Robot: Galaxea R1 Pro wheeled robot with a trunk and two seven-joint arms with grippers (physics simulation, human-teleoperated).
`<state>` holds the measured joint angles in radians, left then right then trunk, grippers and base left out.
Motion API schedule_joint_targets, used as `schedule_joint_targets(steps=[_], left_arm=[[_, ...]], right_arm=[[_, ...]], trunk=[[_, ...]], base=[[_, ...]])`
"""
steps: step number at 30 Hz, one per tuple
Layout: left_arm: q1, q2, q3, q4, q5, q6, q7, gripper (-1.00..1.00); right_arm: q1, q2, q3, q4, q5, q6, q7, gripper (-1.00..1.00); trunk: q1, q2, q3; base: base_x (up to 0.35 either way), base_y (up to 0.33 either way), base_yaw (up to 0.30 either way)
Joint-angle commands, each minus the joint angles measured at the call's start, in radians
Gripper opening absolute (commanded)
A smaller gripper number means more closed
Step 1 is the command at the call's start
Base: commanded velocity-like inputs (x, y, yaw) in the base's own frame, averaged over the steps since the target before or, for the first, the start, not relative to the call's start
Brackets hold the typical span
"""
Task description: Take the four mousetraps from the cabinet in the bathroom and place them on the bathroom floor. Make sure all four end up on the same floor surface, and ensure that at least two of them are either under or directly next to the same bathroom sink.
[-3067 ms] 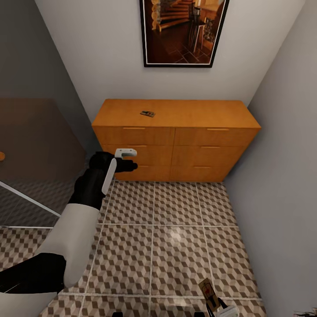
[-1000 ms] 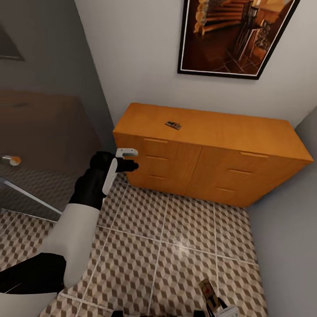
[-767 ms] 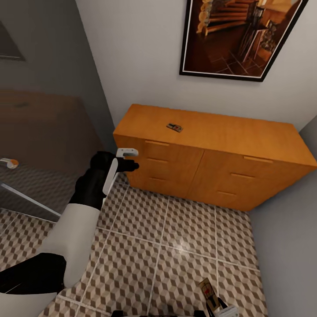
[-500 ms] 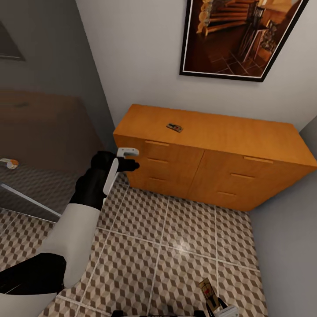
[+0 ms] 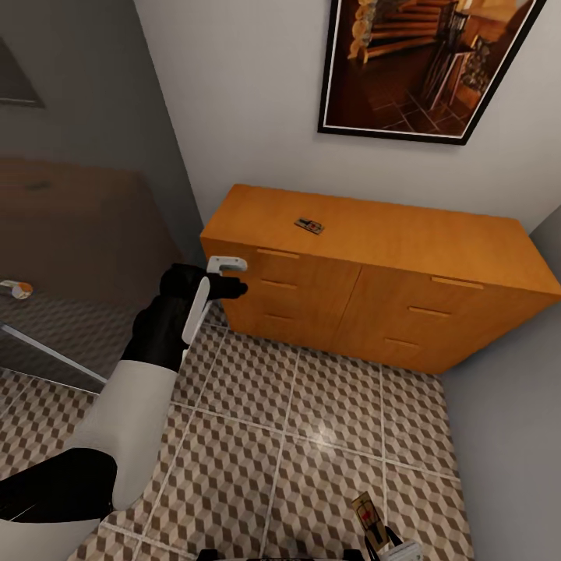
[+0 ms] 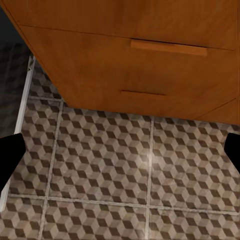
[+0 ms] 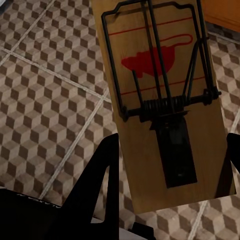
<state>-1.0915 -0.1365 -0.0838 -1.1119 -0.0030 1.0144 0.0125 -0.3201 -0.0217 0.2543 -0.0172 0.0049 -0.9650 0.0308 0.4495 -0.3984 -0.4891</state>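
A mousetrap is held over the tiled floor in front of the cabinet.

The bathroom floor is seen before the orange-brown cabinet. The left gripper is raised near the cabinet's corner, its fingers spread with nothing between them. The right gripper is clamped on one mousetrap. A second mousetrap lies on the cabinet top.

Held mousetrap cut by frame edge
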Motion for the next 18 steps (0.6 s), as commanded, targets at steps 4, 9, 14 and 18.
schedule_joint_targets(steps=[4, 9, 14, 18], left_arm=[[-0.001, -0.001, 0.0, -0.015, 0.001, 0.004, 0.001, 1.0], [-0.001, -0.003, 0.001, 0.012, 0.001, 0.003, 0.003, 1.0], [-0.035, -0.008, 0.002, 0.066, 0.001, 0.002, 0.004, 1.0], [-0.104, -0.008, 0.003, 0.156, 0.005, 0.0, 0.005, 1.0]], right_arm=[[0.0, 0.0, -0.001, 0.0, -0.002, -0.003, 0.006, -1.0], [0.0, 0.001, -0.001, 0.0, -0.002, -0.003, 0.006, -1.0], [0.0, 0.002, -0.001, 0.0, -0.002, -0.003, 0.006, -1.0], [0.0, 0.002, -0.001, 0.0, -0.002, -0.002, 0.006, -1.0]], trunk=[[0.001, -0.002, -0.001], [0.001, -0.002, -0.001], [0.001, -0.002, -0.001], [0.001, -0.002, -0.001]], base=[[0.0, 0.0, 0.0], [0.0, 0.0, 0.0], [0.0, 0.0, 0.0], [0.0, 0.0, 0.0]])
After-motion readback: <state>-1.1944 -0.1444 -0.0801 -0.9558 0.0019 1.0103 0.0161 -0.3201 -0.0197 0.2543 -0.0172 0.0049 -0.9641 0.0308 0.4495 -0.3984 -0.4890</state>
